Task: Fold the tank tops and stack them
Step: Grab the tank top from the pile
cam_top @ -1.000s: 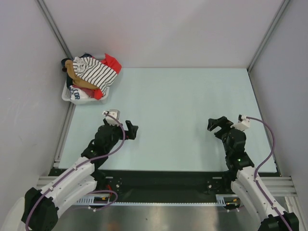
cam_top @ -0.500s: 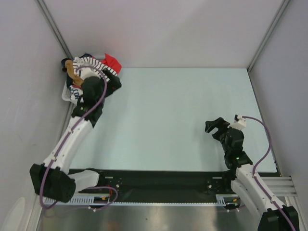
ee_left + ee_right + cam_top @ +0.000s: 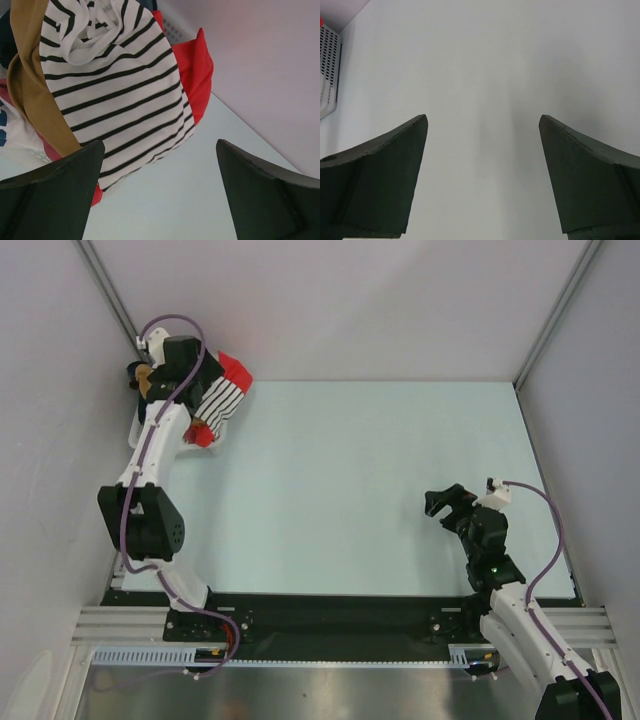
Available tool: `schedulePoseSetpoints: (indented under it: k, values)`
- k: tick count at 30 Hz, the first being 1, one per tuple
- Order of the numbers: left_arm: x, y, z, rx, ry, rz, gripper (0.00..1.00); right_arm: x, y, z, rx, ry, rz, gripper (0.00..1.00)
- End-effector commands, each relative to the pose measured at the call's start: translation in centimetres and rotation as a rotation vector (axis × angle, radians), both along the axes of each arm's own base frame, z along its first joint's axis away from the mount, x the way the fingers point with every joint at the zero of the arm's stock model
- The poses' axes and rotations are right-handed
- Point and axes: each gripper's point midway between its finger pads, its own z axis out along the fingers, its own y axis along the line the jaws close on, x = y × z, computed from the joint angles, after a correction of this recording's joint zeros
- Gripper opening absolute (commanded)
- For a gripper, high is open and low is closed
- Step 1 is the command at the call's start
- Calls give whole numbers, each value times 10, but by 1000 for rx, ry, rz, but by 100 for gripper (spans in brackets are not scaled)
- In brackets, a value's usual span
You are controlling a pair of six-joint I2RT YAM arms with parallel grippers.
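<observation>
Pale table (image 3: 380,490), basket (image 3: 172,30) at ten o'clock: my left claw (image 3: 157,150), wide, hovers by the striped top (image 3: 115,95). Next I'd pinch and lift it; my right claw (image 3: 482,122) is wide, empty.

Tabletop (image 3: 380,460): fills the middle of the overhead view, with both arm bases along its near edge.
Laundry basket (image 3: 177,31): at the far left corner of the tabletop, beside the left wall.
Topmost tank top (image 3: 115,95): on the heap in the laundry basket, hanging over its rim toward the tabletop.
Second tank top (image 3: 35,100): lying along the left side of the topmost tank top.
Other garment (image 3: 197,75): under the topmost tank top, showing at its right.
Left pincer (image 3: 157,150): above the heap.
Right pincer (image 3: 445,500): over the near right tabletop, well apart from the laundry basket.
</observation>
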Motion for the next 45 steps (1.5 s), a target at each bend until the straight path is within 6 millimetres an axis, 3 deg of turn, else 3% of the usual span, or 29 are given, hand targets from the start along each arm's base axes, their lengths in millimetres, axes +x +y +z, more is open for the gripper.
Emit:
schedulePoseSetpoints:
  k: [1, 8, 11, 12, 15, 16, 18, 19, 20, 23, 24, 25, 27, 29, 30, 31, 32, 33, 34, 35, 36, 37, 38, 39, 40, 41, 45]
  values:
    - [7, 17, -3, 15, 53, 43, 100, 5, 6, 21, 15, -61, 27, 98]
    - [27, 28, -31, 56, 126, 89, 100, 5, 6, 22, 20, -60, 27, 98]
    - [32, 28, -45, 62, 164, 83, 92, 5, 7, 22, 20, -59, 29, 98]
    - [32, 38, -47, 63, 170, 96, 89, 5, 6, 21, 19, -58, 26, 98]
    - [32, 46, -52, 70, 182, 91, 68, 5, 6, 21, 19, -58, 24, 98]
    - [31, 45, -53, 72, 188, 81, 53, 5, 6, 21, 19, -58, 26, 98]
    - [31, 47, -48, 65, 181, 59, 34, 5, 6, 21, 20, -58, 23, 98]
    - [30, 47, -47, 64, 179, 52, 11, 5, 7, 21, 22, -57, 27, 98]
    - [27, 51, -43, 65, 175, 60, 0, 5, 7, 20, 23, -56, 28, 98]
    - [18, 52, -15, 70, 119, 75, 1, 5, 7, 19, 25, -52, 29, 98]
    - [12, 53, 8, 70, 66, 79, 0, 5, 8, 20, 25, -52, 32, 98]
    - [8, 51, 16, 63, 45, 73, 0, 6, 8, 19, 22, -51, 31, 98]
    - [-4, 42, 57, 39, -66, 46, 0, 6, 8, 20, 23, -52, 33, 98]
    - [-16, 29, 70, 19, -114, 4, 0, 6, 8, 20, 21, -53, 33, 98]
    - [-30, 25, 105, 21, -209, -3, 0, 6, 8, 20, 22, -54, 33, 98]
    - [-39, 20, 108, 24, -225, -13, 0, 6, 8, 19, 22, -53, 35, 98]
    - [-60, 11, 139, 31, -303, -38, 0, 6, 8, 19, 20, -53, 35, 98]
    - [-67, 10, 146, 36, -337, -45, 0, 6, 9, 20, 21, -56, 36, 98]
    - [-77, -5, 158, 32, -376, -83, 0, 6, 8, 20, 20, -54, 35, 98]
    - [-102, -13, 185, 36, -450, -105, 0, 6, 8, 20, 19, -53, 35, 98]
    - [-115, -19, 202, 37, -511, -117, 0, 6, 8, 20, 20, -54, 35, 98]
    - [-125, -30, 202, 34, -532, -148, 0, 6, 9, 19, 19, -53, 37, 98]
    - [-154, -33, 227, 37, -617, -161, 0, 6, 9, 20, 19, -54, 37, 98]
    - [-167, -37, 243, 40, -686, -172, 0, 6, 9, 20, 18, -56, 39, 98]
    - [-177, -41, 246, 45, -710, -184, 0, 6, 9, 19, 19, -53, 40, 98]
    - [-199, -46, 264, 31, -773, -205, 0, 6, 9, 19, 18, -51, 42, 98]
    - [-242, -72, 301, -29, -890, -372, 0, 6, 9, 19, 16, -53, 41, 98]
